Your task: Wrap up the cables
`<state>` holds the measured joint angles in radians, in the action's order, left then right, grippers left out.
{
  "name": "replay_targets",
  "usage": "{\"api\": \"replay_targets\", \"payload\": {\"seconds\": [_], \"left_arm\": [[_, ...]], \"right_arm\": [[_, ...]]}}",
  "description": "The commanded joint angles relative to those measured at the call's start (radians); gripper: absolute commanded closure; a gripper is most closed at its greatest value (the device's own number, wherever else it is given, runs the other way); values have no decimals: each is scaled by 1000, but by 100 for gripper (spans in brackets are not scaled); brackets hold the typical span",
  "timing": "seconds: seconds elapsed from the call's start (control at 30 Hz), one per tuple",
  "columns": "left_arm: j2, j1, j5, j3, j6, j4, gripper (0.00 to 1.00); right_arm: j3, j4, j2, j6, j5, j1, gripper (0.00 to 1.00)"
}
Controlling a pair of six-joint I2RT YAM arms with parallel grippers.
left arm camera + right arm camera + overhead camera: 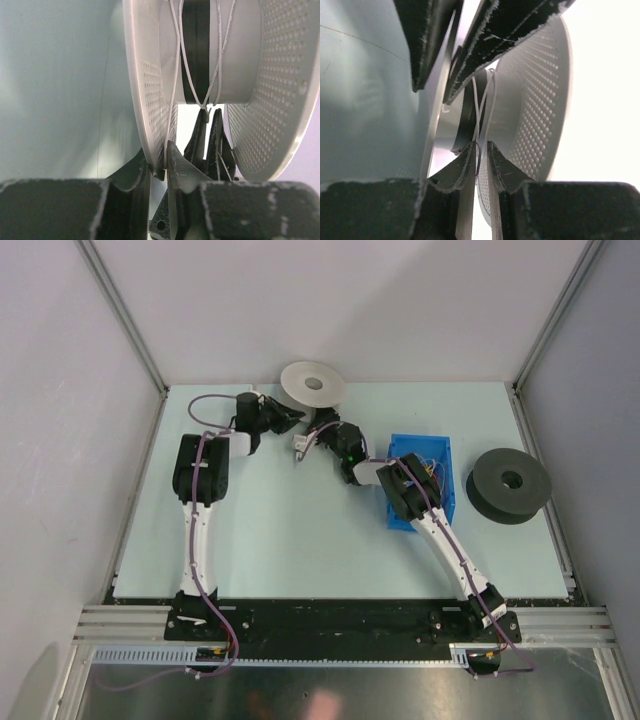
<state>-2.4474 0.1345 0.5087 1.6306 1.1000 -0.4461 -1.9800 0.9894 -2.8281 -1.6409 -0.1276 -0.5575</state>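
Pale blue-green tabletop [300,540], walled in white panels and aluminium rails, carries a white perforated plastic spool [295,380] at the upper centre of the overhead view and a dark grey spool [490,485] at the right. Between them sits a blue plastic bin [446,502], and a small tangle of yellow and orange strands lies inside it, partly hidden by the right arm. The left gripper [161,162] is clamped on the rim of one flange of the white spool. The right gripper [479,149] reaches between the two flanges, its fingers pinched nearly together on thin white cables [482,107] that cross over the spool's hub. Both grippers meet at the white spool, just below it in the overhead view.
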Motion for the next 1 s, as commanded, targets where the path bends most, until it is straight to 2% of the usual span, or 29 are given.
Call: {"api": "replay_targets", "payload": {"seconds": [0.0,0.3,0.4,0.63,0.77,0.97], "left_arm": [[11,-25,-25,-44,-36,60,79],[110,-37,-49,-148,-29,62,70],[131,-36,-51,-167,-19,65,62],[175,-36,-89,-211,0,90,56],[211,-37,-109,-241,0,118,52],[247,-37,-121,-270,14,160,51]], "right_arm": [[47,76,10,-41,-24,0,83],[281,131,117,-61,-92,-7,85],[325,141,139,-64,-95,-13,85],[396,186,165,-68,-104,-22,83],[431,218,179,-63,-109,-26,79],[465,280,191,-53,-119,-26,66]]}}
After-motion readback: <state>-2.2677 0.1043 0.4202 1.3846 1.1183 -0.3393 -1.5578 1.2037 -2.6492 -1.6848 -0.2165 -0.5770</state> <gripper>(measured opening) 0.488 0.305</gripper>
